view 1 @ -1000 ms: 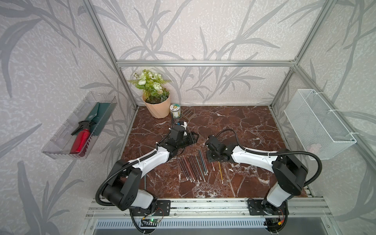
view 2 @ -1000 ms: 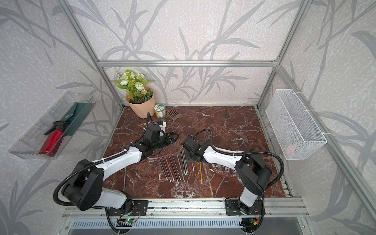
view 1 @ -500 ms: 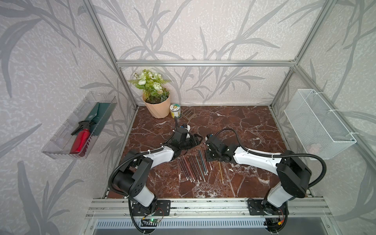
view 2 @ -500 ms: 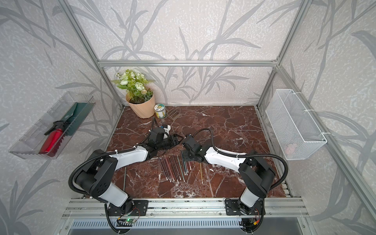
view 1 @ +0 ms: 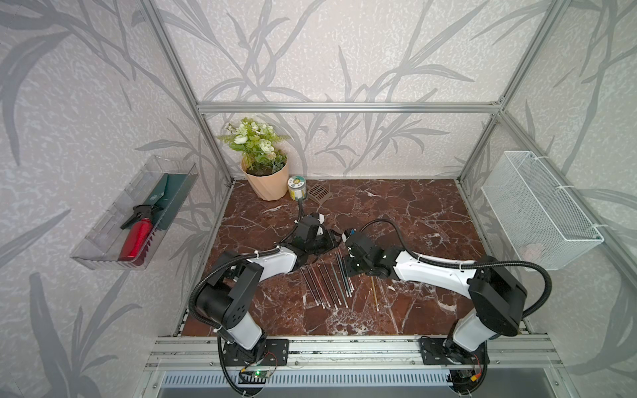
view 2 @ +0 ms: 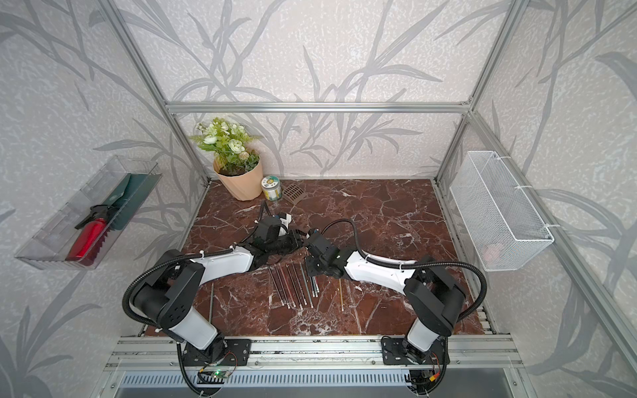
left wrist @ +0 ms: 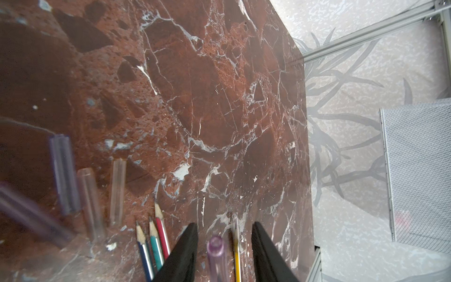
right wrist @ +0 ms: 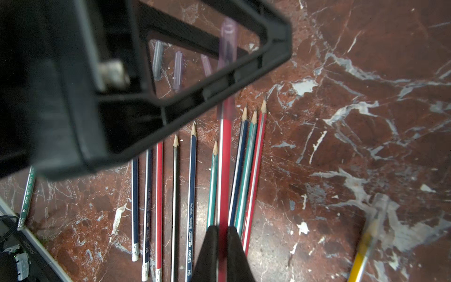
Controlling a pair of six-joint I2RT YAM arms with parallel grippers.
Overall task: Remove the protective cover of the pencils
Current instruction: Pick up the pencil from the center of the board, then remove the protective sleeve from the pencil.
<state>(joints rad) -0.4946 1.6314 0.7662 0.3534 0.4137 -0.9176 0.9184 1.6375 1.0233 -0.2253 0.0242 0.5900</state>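
Fingers [right wrist: 211, 246] of right gripper [right wrist: 220, 230] pinch a slim red pencil [right wrist: 224, 158] — left gripper [left wrist: 223, 223] fingers [left wrist: 188, 249] spread around its translucent purple cap [left wrist: 216, 246].

Your left arm [view 1: 275, 263] and right arm [view 1: 431, 272] match: white shells between black joint housings. A black ribbed cable [view 1: 517, 264] loops off each, cinched with white zip ties [view 1: 418, 256]. Black bolted base plates [view 1: 275, 351] sit along the bottom of the frame. The left gripper [left wrist: 224, 224] and right gripper [right wrist: 222, 228] have matte black, wedge-shaped fingers.
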